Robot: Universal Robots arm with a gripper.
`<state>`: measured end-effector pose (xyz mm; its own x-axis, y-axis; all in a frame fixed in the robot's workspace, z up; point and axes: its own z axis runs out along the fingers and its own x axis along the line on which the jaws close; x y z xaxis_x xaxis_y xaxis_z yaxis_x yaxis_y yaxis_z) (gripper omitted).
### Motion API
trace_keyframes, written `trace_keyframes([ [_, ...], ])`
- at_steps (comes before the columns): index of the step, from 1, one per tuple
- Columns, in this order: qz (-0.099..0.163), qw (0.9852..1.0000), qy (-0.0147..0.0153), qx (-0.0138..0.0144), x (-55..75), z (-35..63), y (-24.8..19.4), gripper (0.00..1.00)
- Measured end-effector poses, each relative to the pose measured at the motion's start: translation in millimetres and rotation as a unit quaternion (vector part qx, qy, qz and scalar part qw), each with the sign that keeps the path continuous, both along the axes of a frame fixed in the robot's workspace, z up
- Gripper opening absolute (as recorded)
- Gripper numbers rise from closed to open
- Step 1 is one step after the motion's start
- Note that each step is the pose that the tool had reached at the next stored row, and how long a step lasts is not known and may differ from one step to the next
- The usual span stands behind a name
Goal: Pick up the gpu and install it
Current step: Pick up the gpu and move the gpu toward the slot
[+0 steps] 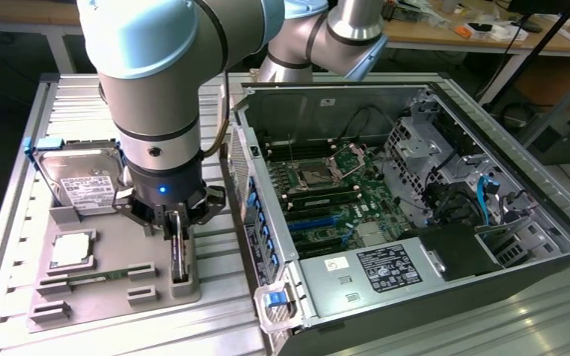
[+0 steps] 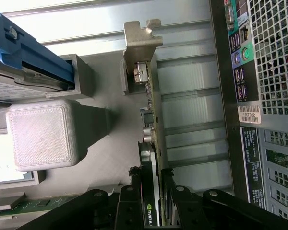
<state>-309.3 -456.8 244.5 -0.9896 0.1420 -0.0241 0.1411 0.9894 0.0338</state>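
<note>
In the exterior view an open computer case (image 1: 444, 300) lies on its side at three o'clock from the gripper (image 1: 174, 222), with its perforated rear wall just beside the gray fixture tray (image 1: 107, 300). Inside the case the green motherboard (image 1: 329, 196) faces up. A power supply (image 1: 364, 273) sits at five o'clock from it, and loose cables hang at its three o'clock. On the tray, a silver hard drive (image 1: 85, 185) with a white label stands at eleven o'clock from the gripper. A processor (image 1: 72, 250) lies at nine o'clock, and a narrow RAM stick (image 1: 95, 277) lies at eight o'clock. The thick arm rises straight above the tray and hides part of the ribbed metal table (image 1: 67, 96).

The gpu (image 1: 179, 259) stands on its long edge in a slot along the tray's side nearest the case, at six o'clock directly under the gripper. The wrist view sees it edge-on as a thin green board with a black cooler on one face. Small connectors run along its edge, and a silver end bracket (image 2: 140, 38) sits at the far end. The black fingers (image 2: 134, 196) sit on either face of the card, closed against it, so the gripper is clamped on the gpu while the card sits in its slot.
</note>
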Motion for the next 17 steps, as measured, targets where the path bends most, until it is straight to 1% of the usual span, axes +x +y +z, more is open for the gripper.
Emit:
trace_keyframes([
  [17, 0.000, 1.0000, 0.0000, 0.0000, 0.0, 0.0, 0.0, 0.28],
])
